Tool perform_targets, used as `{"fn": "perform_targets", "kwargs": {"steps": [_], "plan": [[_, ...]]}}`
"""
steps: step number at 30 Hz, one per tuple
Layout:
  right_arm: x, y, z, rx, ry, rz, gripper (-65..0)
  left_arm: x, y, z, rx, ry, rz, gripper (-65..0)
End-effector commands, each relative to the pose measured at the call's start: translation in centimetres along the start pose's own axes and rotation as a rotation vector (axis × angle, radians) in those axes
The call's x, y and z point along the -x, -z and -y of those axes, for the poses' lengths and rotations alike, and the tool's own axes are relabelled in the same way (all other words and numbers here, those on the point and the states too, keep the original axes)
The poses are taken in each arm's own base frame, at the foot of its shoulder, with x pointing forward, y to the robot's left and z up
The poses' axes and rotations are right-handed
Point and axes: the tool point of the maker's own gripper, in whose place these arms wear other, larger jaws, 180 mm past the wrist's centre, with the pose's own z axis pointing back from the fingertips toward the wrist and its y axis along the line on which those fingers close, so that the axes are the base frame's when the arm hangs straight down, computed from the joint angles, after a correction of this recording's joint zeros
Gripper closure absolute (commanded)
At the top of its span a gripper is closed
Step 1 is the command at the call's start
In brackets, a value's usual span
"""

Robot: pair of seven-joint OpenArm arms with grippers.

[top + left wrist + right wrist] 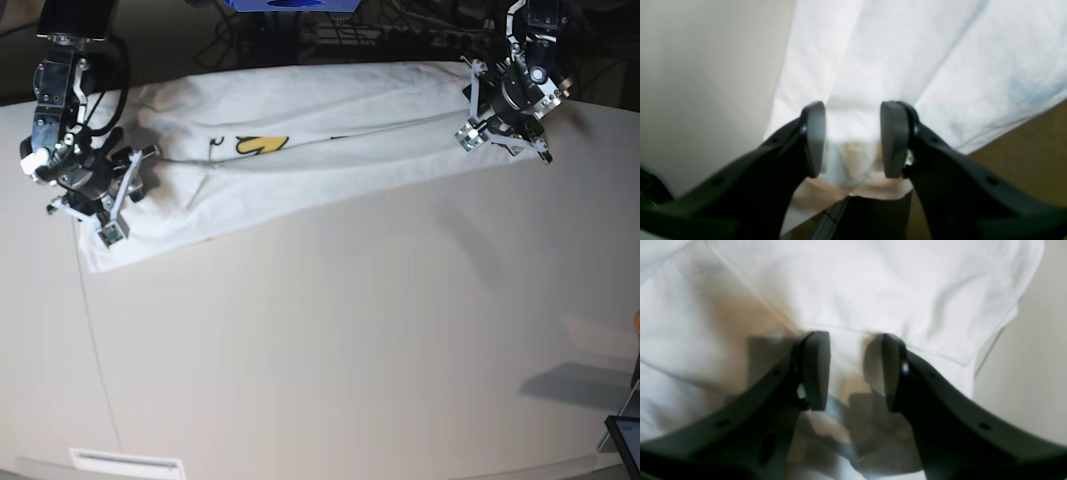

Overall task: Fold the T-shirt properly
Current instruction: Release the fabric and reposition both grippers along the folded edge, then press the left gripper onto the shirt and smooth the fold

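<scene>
Beige counter (pixel 350 350) carries the white printed cloth T-shirt (pixel 320 150); left gripper (pixel 852 140) at 2 o'clock and right gripper (pixel 856 371) at 9 o'clock both pitch downward, jaws parted over cloth; grasp indeterminable.

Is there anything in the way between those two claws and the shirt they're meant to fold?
Nothing visible. The left claw and right claw both sit directly over the T-shirt, white cloth between their pads.

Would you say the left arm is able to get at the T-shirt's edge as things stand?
Probably yes: the left gripper already sits over the T-shirt with its jaws apart and white cloth between them, nothing blocking.
</scene>
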Motion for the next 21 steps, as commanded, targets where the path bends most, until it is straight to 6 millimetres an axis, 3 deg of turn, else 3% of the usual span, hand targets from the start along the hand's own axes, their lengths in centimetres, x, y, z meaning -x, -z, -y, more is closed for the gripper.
{"fn": "perform_targets", "kwargs": {"steps": [1,5,11,15,21], "plan": [[0.3,0.1,0.6,0.011,-0.003,-0.018,-25.1,0.9,0.2,-0.5,-0.022,0.020,-0.042,-27.2],[1.1,1.4,0.9,-0.007,0.022,-0.036,-25.1,1.2,1.9,-1.3,-0.043,0.055,-0.097,-27.2],[2.1,2.4,1.6,-0.017,0.046,-0.057,-25.1,-0.2,4.8,-1.6,-0.017,0.101,-0.120,-27.2],[2.4,2.9,3.5,-0.002,0.054,-0.077,-25.1,-3.1,5.6,-2.6,-0.032,0.099,-0.105,-27.2],[3.1,4.3,4.9,-0.010,0.095,-0.086,-25.1,-9.9,5.7,-3.9,-0.069,0.185,-0.044,-27.2]]}}
